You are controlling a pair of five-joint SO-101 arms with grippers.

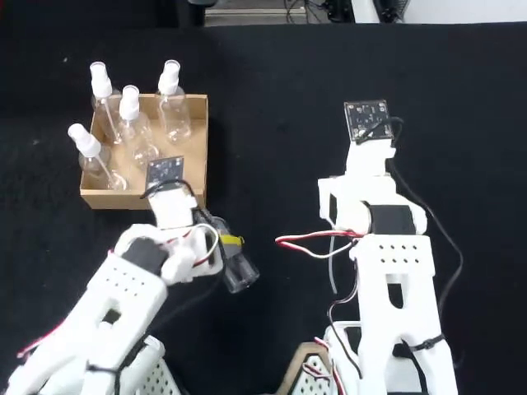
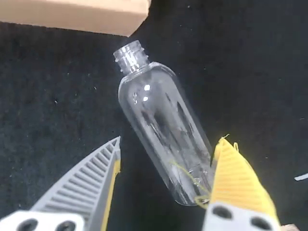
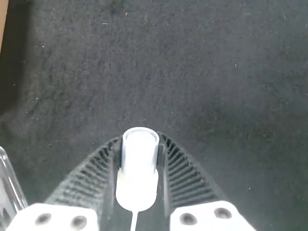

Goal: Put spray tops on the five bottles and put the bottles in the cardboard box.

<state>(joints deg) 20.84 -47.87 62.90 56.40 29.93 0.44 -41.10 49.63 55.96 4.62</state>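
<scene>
The left pincer [image 2: 171, 139] is spread around a clear, uncapped bottle [image 2: 163, 134]. Its yellow finger [image 2: 236, 178] touches the bottle near the base, while the grey finger [image 2: 96, 187] stands apart from the bottle's other flank, so nothing is clamped. The bottle appears to lie on its side on the black bench [image 1: 288, 99]; whether it fully rests there cannot be told. Its long axis runs out from between the fingers, and its bare threaded neck [image 2: 129, 54] points away towards a corner of the cardboard box [image 1: 198, 148]. The right pincer [image 3: 138, 139] is clenched on a white spray top [image 3: 138, 168], gripped at both sides. Seen from above, the right arm [image 1: 387, 247] stands well apart from the bottle, across the bench. The left arm is therefore nearer the bottle, and the top is likely to have to travel towards the neck and line up with the bottle's slanted axis. Four bottles already fitted with spray tops [image 1: 132, 123] stand in the cardboard box, so this is probably the last one.
</scene>
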